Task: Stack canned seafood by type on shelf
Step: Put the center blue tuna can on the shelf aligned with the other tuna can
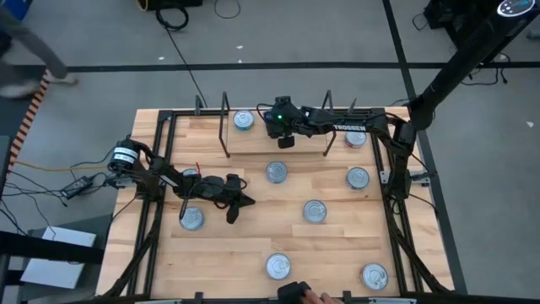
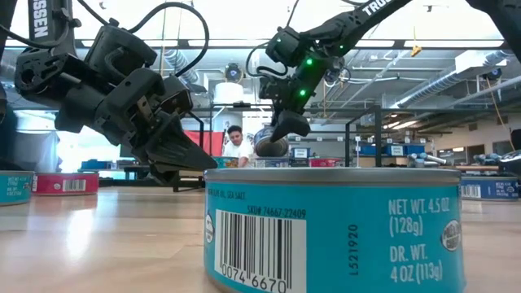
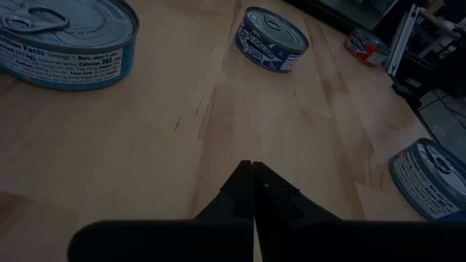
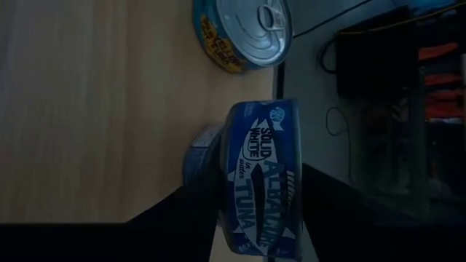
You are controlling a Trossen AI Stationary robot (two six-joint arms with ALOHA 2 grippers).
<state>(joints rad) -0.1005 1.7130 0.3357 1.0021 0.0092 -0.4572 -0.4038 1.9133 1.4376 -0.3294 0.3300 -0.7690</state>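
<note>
flanking held tin point(image 4: 261, 178): another tin point(image 4: 244, 29) (shelf-side)

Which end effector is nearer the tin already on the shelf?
Right. The right end effector, holding a dark blue tuna tin, hovers over the shelf beside that tin. The left end effector is shut, off the shelf, over the table's middle.

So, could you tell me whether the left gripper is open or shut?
Shut. In its wrist view the left gripper has both fingers pressed together, tips meeting, nothing between them, above bare table.
</note>
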